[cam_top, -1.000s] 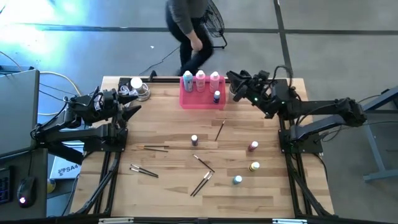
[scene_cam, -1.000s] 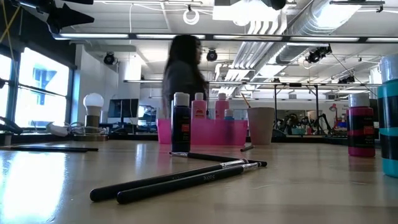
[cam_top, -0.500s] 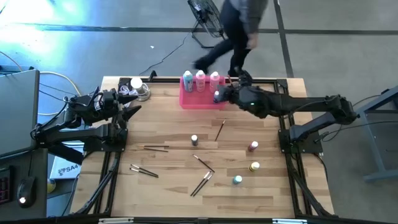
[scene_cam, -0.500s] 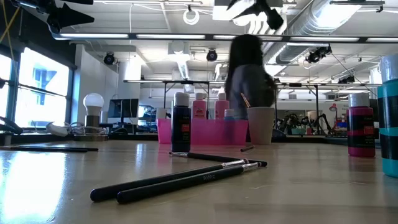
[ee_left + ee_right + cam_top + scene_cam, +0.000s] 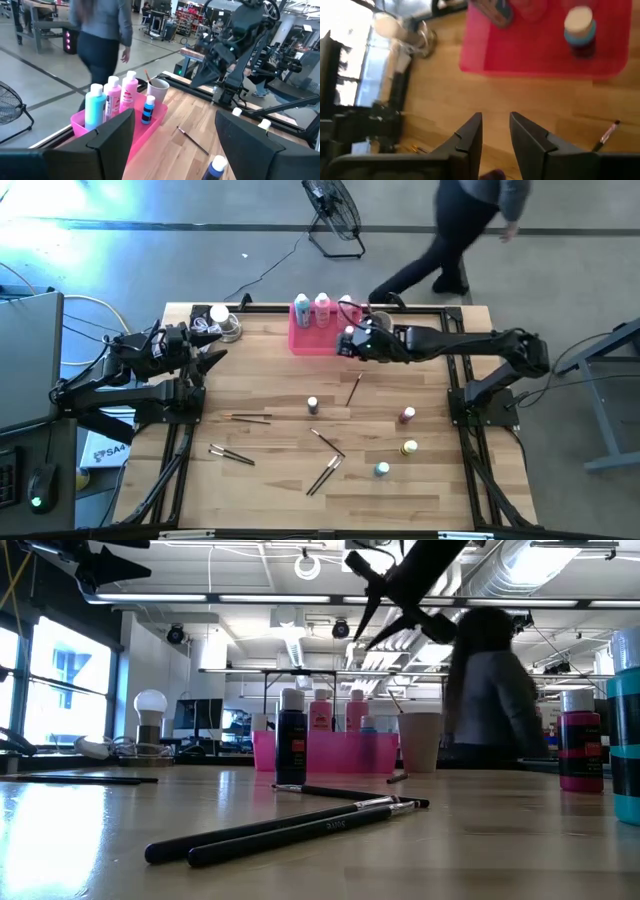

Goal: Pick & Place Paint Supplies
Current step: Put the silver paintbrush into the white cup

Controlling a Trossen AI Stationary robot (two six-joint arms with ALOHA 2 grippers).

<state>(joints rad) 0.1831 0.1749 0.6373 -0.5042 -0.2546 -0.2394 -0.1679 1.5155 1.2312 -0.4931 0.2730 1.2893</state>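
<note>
Currently, by part:
Right claw (image 5: 352,343): above the pink tray (image 5: 305,343), fingers slightly parted, holding nothing.
Left claw (image 5: 215,350): parked at the surface (image 5: 270,490) edge, released.
Tall bottles (image 5: 322,309): upright in tray.
Brushes (image 5: 322,475), tiny bottles (image 5: 407,416): scattered on the surface.

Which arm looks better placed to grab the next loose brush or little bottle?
The right one, probably. Its gripper hangs over the table beside the pink tray, jaws empty, close to a loose brush. The left gripper waits at the table's left edge.
</note>
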